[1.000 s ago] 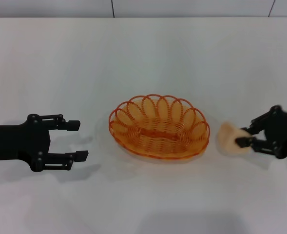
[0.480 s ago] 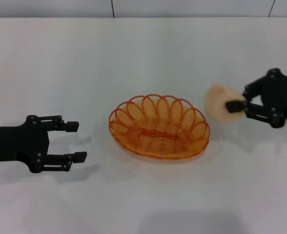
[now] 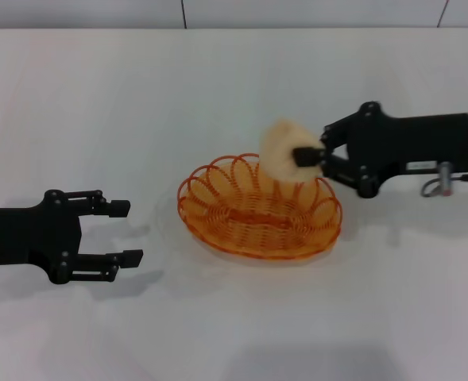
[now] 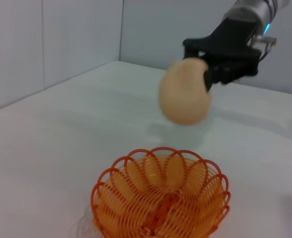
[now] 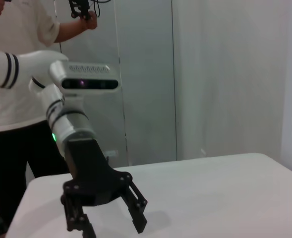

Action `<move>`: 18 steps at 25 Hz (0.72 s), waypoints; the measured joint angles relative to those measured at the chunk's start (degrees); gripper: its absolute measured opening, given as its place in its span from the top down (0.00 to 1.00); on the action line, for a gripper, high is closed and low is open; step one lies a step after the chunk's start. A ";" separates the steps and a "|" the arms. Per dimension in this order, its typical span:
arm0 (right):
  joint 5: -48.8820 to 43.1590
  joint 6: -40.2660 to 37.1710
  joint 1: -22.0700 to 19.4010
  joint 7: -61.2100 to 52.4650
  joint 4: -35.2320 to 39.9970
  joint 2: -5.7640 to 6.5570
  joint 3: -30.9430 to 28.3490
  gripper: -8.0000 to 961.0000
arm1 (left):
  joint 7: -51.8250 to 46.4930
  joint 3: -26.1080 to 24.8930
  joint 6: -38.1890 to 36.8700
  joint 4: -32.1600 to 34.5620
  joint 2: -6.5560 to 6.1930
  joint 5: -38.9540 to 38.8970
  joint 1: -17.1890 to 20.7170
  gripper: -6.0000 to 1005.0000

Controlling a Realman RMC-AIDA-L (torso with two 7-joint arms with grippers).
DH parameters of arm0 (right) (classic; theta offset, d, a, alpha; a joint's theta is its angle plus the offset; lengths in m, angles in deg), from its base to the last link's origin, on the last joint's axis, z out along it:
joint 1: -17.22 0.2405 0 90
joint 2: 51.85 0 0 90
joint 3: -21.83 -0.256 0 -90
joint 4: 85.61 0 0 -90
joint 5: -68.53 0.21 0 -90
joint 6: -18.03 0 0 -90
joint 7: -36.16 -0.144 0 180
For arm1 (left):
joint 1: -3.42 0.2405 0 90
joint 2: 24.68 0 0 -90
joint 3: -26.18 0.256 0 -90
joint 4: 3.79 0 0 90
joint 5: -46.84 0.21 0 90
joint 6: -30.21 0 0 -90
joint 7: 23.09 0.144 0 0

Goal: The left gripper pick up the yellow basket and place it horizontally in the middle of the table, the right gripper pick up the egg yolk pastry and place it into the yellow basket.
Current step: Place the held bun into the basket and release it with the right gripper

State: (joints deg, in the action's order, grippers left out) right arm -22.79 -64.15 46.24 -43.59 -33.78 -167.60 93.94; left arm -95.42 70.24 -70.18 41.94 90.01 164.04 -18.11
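The yellow basket point(image 3: 259, 208) lies lengthwise on the white table point(image 3: 234, 87) near its middle; it also shows in the left wrist view point(image 4: 160, 202). My right gripper point(image 3: 311, 155) is shut on the egg yolk pastry point(image 3: 283, 152) and holds it in the air above the basket's far right rim. The left wrist view shows the pastry point(image 4: 184, 91) held by that gripper point(image 4: 205, 67) above the basket. My left gripper point(image 3: 124, 232) is open and empty, low over the table to the left of the basket; it also shows in the right wrist view point(image 5: 113, 218).
A person in a light shirt point(image 5: 17, 94) stands behind the table in the right wrist view. A wall with panel seams point(image 3: 183, 13) runs along the table's far edge.
My right gripper has lifted the pastry off the table at the right and carried it left and up, over the basket's far right rim. The left gripper and basket have stayed put.
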 joint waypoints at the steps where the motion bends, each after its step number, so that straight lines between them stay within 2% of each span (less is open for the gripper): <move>1: 1.40 2.60 0.05 1.28 -0.93 -0.04 2.51 0.94 | 0.00 0.01 0.00 0.00 0.00 0.01 -0.02 0.24; 6: 4.13 6.96 0.22 4.17 -3.71 -0.10 7.08 0.95 | 0.01 0.07 0.00 0.02 -0.09 0.05 -0.15 0.24; 18: 12.65 10.10 0.60 10.99 -9.27 -0.24 11.66 0.95 | 0.72 -0.07 0.26 -0.03 0.03 0.65 -0.03 0.24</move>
State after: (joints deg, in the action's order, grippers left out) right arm -10.15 -54.05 46.84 -32.60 -43.05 -167.84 105.59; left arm -94.70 70.16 -69.92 41.90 90.04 164.69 -18.14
